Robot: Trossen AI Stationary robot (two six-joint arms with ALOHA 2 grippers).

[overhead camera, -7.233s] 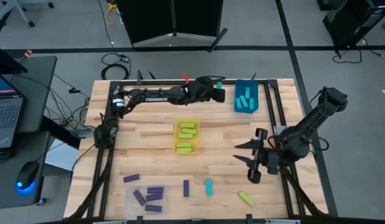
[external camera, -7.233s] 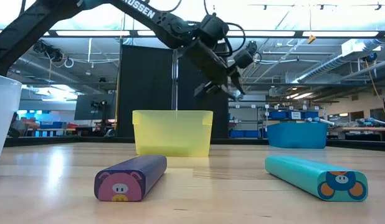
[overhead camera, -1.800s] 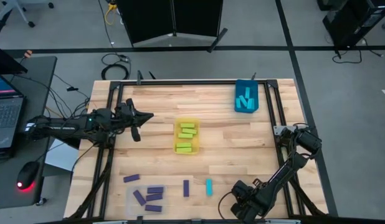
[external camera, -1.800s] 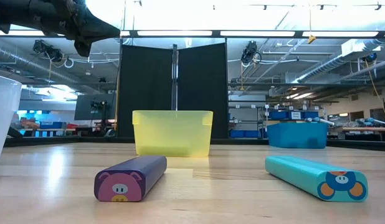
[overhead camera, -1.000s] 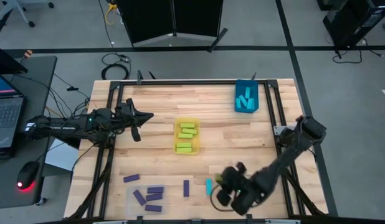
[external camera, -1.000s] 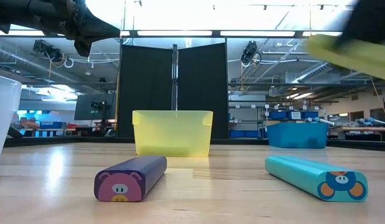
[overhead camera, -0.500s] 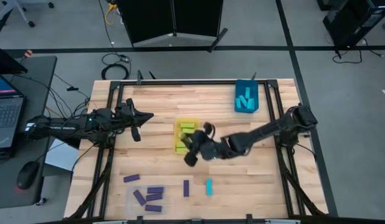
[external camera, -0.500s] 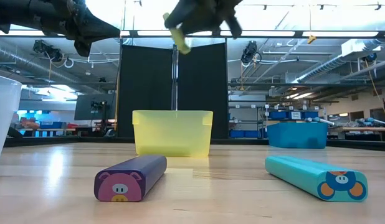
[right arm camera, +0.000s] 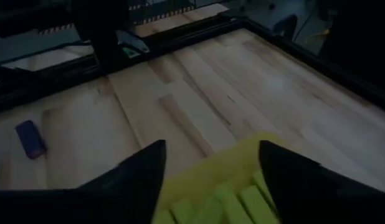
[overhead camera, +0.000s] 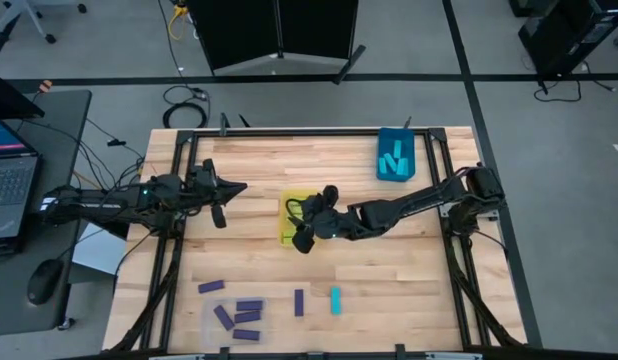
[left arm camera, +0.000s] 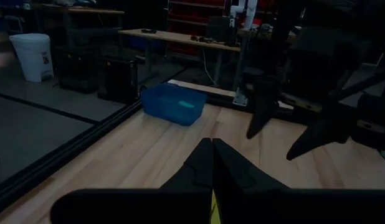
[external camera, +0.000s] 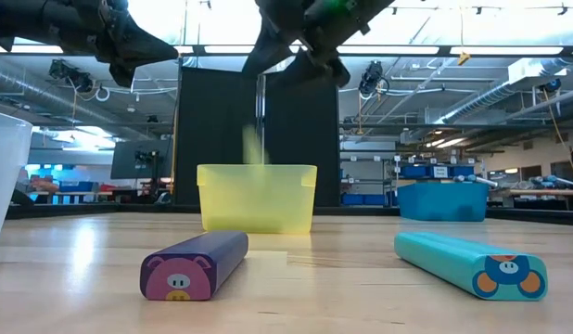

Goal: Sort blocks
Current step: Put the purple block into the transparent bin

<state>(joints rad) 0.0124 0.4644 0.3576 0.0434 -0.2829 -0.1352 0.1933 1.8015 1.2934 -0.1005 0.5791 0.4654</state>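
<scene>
My right gripper [overhead camera: 305, 224] [external camera: 296, 51] [right arm camera: 211, 168] hangs open above the yellow bin [overhead camera: 287, 238] [external camera: 257, 197] [right arm camera: 227, 165]. A yellow-green block [external camera: 252, 144] is in the air below it, just over the bin's rim, blurred. More yellow-green blocks [right arm camera: 233, 205] lie in the bin. A purple block [overhead camera: 298, 302] [external camera: 196, 263] and a cyan block [overhead camera: 336, 300] [external camera: 467, 260] lie flat on the table near its near edge. My left gripper [overhead camera: 239, 186] [external camera: 171, 46] [left arm camera: 211, 149] waits shut, raised over the table's left part.
The blue bin [overhead camera: 395, 156] [external camera: 441, 200] [left arm camera: 172, 103] with cyan blocks stands at the far right. Several purple blocks [overhead camera: 239, 312] lie in and beside a clear bin [overhead camera: 214, 325] [external camera: 6, 172] at the near left. Bare wood lies between the bins.
My right gripper carried a yellow-green block from the near edge up and toward the far left, to above the yellow bin. It has opened there and let go. The block is falling toward the bin.
</scene>
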